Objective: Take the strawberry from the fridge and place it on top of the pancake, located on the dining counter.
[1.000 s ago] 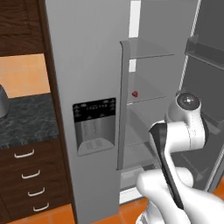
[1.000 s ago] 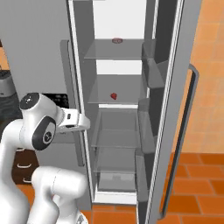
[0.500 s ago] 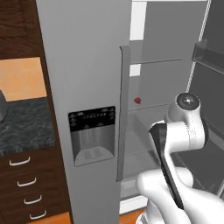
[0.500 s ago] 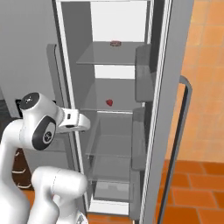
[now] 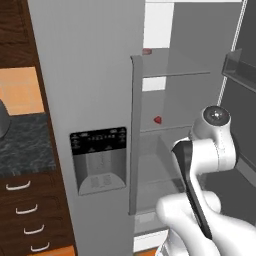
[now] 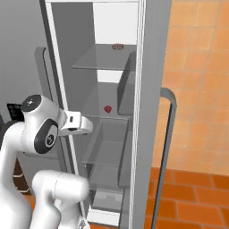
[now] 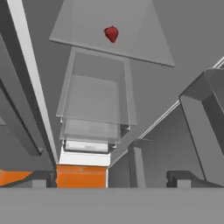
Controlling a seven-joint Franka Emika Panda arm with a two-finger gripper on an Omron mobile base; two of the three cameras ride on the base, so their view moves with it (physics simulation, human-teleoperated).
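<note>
Strawberry [image 7: 111, 33] is sitting on a clear glass shelf [image 7: 144, 43] in the middle of the open fridge [image 5: 90, 90], well apart from the gripper [image 7: 107, 183], whose jaws are spread wide with nothing held or touched. Between them are the clear drawers [image 7: 94, 105] below that shelf, and higher and farther back a small reddish-brown thing [image 6: 117, 47] rests on the upper shelf [image 6: 96, 62].

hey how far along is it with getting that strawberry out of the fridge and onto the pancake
Early. Done: the fridge door stands open and the robot faces the shelves. In hand: nothing; the strawberry sits untouched on a middle glass shelf, and the end effector is open. Left: reach in, grasp the strawberry, carry it to the dining counter and set it on the pancake.
</note>
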